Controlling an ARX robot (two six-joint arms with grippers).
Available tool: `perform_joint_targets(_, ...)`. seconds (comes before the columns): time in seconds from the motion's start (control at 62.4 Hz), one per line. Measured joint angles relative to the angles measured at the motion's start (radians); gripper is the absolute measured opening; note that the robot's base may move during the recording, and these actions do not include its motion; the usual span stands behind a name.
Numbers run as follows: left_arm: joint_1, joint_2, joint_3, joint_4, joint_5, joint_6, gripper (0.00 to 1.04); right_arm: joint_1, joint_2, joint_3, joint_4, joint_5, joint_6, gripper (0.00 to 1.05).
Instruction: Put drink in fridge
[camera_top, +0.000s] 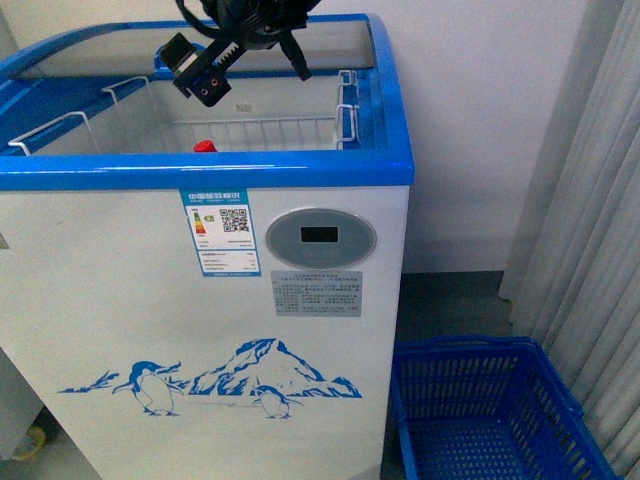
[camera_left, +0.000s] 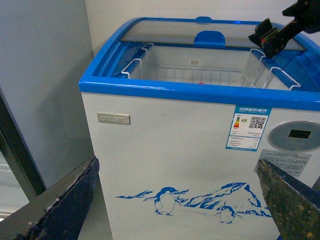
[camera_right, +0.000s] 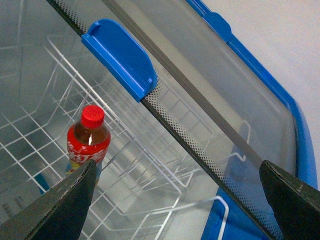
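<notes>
Wide open and empty, right gripper (camera_right: 175, 200) above the open fridge (camera_top: 300, 165), bottle (camera_right: 88, 142) upright in the wire basket (camera_right: 150, 185) below, apart from both fingers. Placing step apparently done; next probably lifting the arm clear of the rim, perhaps sliding the lid (camera_right: 200, 85) shut by its blue handle (camera_right: 120, 57). Left gripper (camera_left: 177, 200) open too, holding nothing, facing the fridge front.

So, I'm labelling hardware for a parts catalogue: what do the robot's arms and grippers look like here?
The right arm is black, with looping black cables and a boxy black gripper. In the wrist views, each gripper's fingers are flat, dark wedges, scuffed and worn.
</notes>
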Motion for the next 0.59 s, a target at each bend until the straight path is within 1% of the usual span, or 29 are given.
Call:
perform_joint_targets(0.176,0.000,0.000,0.000,0.000,0.000,0.000,0.97,-0.024,-0.136,-0.149,0.063,0.001,0.057,0.97)
perform_joint_targets(0.305,0.000,0.000,0.000,0.000,0.000,0.000,0.97,-0.064,-0.263,-0.307,0.109,0.000,0.127,0.97)
perform_joint_targets(0.593,0.000,0.000,0.000,0.000,0.000,0.000,0.97,-0.114,-0.462,-0.543,0.197,-0.008,0.188,0.97)
